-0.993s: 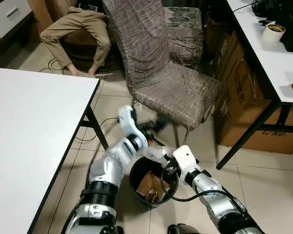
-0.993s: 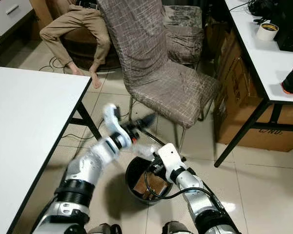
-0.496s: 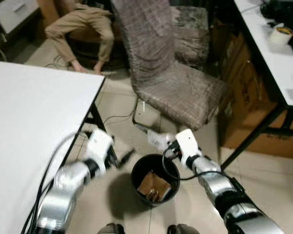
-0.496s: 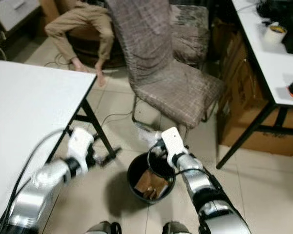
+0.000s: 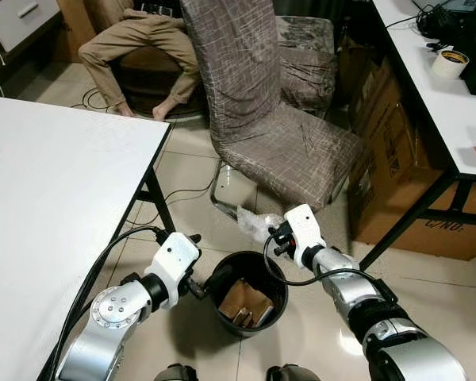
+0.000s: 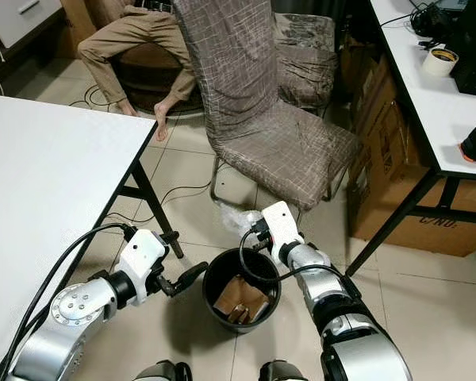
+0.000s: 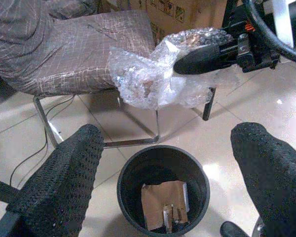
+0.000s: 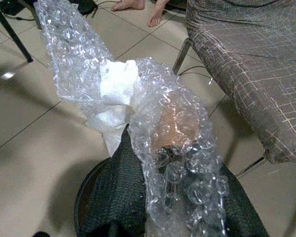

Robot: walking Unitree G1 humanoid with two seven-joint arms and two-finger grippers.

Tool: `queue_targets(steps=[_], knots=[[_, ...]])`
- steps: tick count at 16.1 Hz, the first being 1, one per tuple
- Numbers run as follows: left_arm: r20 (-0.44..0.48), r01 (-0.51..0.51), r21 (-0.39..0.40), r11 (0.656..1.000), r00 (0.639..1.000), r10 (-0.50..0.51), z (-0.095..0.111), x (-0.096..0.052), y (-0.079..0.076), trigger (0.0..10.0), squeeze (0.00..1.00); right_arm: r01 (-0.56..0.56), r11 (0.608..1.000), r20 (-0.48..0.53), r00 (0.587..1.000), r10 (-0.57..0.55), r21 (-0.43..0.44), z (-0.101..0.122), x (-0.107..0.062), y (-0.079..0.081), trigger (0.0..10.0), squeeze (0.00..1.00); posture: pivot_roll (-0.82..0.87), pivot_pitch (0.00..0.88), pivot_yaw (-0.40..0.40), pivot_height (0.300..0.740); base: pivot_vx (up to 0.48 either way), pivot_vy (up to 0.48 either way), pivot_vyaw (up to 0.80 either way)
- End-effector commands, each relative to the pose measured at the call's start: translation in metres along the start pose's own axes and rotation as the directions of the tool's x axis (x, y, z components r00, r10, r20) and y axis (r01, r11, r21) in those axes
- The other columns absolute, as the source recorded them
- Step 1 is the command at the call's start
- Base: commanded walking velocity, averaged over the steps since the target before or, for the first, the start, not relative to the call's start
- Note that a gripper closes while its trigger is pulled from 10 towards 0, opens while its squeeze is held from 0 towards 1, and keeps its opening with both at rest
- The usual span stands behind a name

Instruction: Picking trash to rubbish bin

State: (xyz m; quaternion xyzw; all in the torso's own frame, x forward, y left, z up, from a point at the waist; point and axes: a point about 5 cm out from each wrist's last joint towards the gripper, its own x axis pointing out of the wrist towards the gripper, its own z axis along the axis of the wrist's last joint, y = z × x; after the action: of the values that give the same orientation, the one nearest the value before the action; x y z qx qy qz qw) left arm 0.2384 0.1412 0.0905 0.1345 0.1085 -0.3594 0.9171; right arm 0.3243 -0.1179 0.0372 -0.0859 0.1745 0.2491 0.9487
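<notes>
A black rubbish bin (image 5: 279, 279) stands on the tiled floor between my arms, with brown cardboard (image 5: 246, 303) lying inside. A crumpled wad of clear bubble wrap (image 5: 258, 224) hangs just above the bin's far rim, and my right gripper (image 5: 273, 236) is shut on it. The right wrist view has the bubble wrap (image 8: 158, 118) draped over the black fingers (image 8: 113, 192). To the left of the bin, well above its rim, my left gripper (image 5: 210, 284) is open and holds nothing. Its two fingers (image 7: 64, 173) stand wide apart in the left wrist view, framing the bin (image 7: 130, 173).
A chair with a grey-brown cover (image 5: 270, 135) stands right behind the bin. A white table (image 5: 47, 206) and its black leg (image 5: 160, 210) are on my left. A desk (image 5: 452, 103) and cardboard boxes (image 5: 389, 159) are at right. A person's legs (image 5: 135, 48) and floor cables (image 5: 182, 193) are at the back.
My left arm has swung from in front of the chair to the left of the bin. The right gripper has stayed by the bin's far rim with the bubble wrap.
</notes>
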Motion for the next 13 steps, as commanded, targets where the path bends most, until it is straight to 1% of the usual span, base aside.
queue_targets(steps=[1, 8, 11, 12, 13], knots=[[0.007, -0.003, 0.015, 1.0, 1.0, 0.003, 0.0038, -0.001, -0.0024, 10.0, 0.0, -0.004, 1.0, 0.006, 1.0, 0.004, 0.02, 0.0008, 0.0006, -0.0007, 10.0, 1.0, -0.09, 0.113, -0.02, 0.74, 0.0, 0.0, 0.0], [0.012, -0.023, 0.019, 1.0, 1.0, 0.023, 0.0058, -0.0006, 0.0002, 10.0, 0.0, -0.031, 0.999, 0.015, 0.999, 0.031, 0.034, 0.0037, 0.0029, 0.0027, 10.0, 1.0, -0.08, 0.112, -0.024, 0.74, 0.0, 0.0, 0.0], [0.012, -0.026, 0.021, 0.999, 1.0, 0.026, 0.0063, -0.0004, -0.0006, 10.0, 0.0, -0.032, 0.999, 0.018, 0.999, 0.031, 0.042, 0.0045, 0.0028, 0.0012, 10.0, 1.0, -0.08, 0.11, -0.022, 0.74, 0.0, 0.0, 0.0], [0.017, -0.041, 0.005, 0.999, 0.999, 0.041, 0.0073, 0.0004, -0.0006, 10.0, 0.0, -0.016, 0.999, 0.018, 1.0, 0.015, 0.035, 0.0052, 0.0029, -0.0002, 10.0, 1.0, -0.08, 0.11, -0.022, 0.74, 0.0, 0.0, 0.0], [0.024, -0.084, -0.023, 0.996, 0.996, 0.084, 0.0067, 0.0016, 0.0001, 10.0, 0.0, -0.001, 1.0, 0.021, 1.0, 0.0, 0.027, 0.0058, 0.0028, -0.001, 10.0, 1.0, -0.09, 0.093, -0.023, 0.74, 0.0, 0.0, 0.0]])
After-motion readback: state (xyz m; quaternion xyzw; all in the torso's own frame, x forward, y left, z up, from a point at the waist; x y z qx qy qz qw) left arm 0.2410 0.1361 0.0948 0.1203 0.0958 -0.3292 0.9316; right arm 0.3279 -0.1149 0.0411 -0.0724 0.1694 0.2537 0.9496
